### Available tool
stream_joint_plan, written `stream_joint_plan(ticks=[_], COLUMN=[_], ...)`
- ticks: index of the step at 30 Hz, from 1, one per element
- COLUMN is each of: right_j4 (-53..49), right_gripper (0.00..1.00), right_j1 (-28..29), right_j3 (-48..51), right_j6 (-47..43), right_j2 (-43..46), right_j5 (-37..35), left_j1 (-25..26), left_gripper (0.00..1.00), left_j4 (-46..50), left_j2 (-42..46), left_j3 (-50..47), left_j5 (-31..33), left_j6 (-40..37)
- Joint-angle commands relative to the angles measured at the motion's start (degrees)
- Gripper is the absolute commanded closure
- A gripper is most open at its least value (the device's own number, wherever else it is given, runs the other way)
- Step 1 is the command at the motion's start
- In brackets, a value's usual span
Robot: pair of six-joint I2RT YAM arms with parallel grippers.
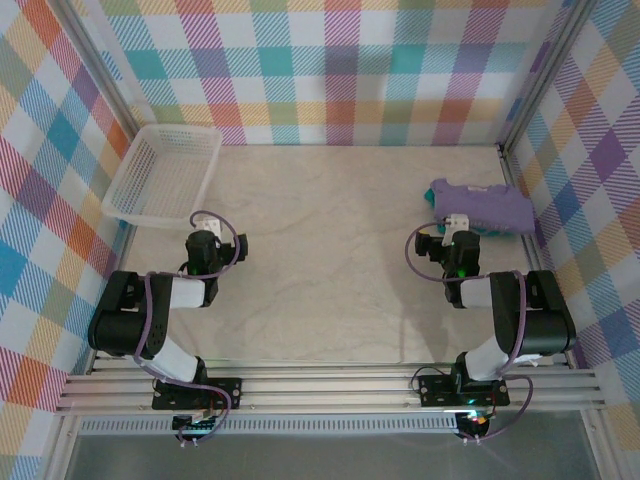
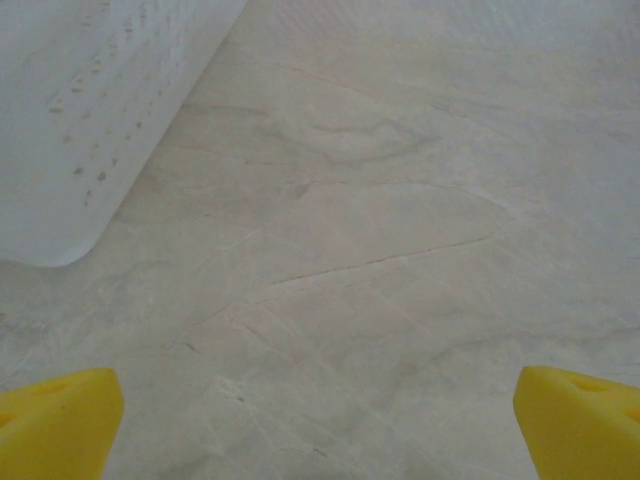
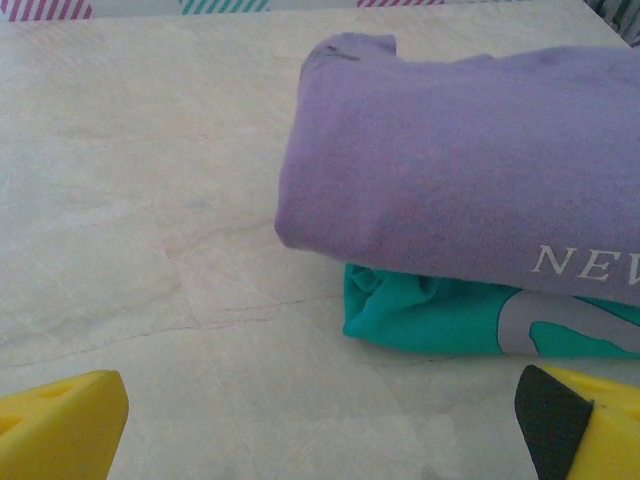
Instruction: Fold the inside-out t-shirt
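Observation:
The inside-out t-shirt (image 1: 482, 206) is a lavender bundle lying folded at the right side of the table, close to the right wall. In the right wrist view the t-shirt (image 3: 460, 170) rests on top of a smaller teal-green garment (image 3: 425, 315), and white letters show at its right edge. My right gripper (image 1: 457, 222) hovers just in front of the bundle's left end. It is open (image 3: 320, 430), with bare table between its yellow fingertips (image 3: 60, 425). My left gripper (image 1: 203, 221) stands open (image 2: 320, 430) over bare table at the left, holding nothing.
A white plastic basket (image 1: 150, 185) sits at the back left, and its corner (image 2: 70, 130) is just ahead and left of my left gripper. Plaid walls close in the left, back and right sides. The marbled tabletop (image 1: 330, 250) stretches between the arms.

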State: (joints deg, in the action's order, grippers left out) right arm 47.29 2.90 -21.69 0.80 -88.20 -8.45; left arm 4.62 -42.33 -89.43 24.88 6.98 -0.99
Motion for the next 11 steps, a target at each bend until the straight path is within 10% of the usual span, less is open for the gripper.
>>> stream_joint_plan(ticks=[1,11], right_j4=[2.6,2.5], right_gripper=[0.0,0.0], right_j1=[-0.3,-0.4], right_j3=[-0.6,-0.6], right_j6=[0.3,0.3], right_j2=[0.3,0.3], right_j5=[1.3,1.6], left_j1=[-0.6,-0.6], left_gripper=[0.0,0.0], left_j4=[-3.6,-3.7], left_j2=[-0.4,-0.3], left_j3=[-0.5,-0.6], left_j5=[-1.8,-1.8], left_j6=[-0.8,-0.8])
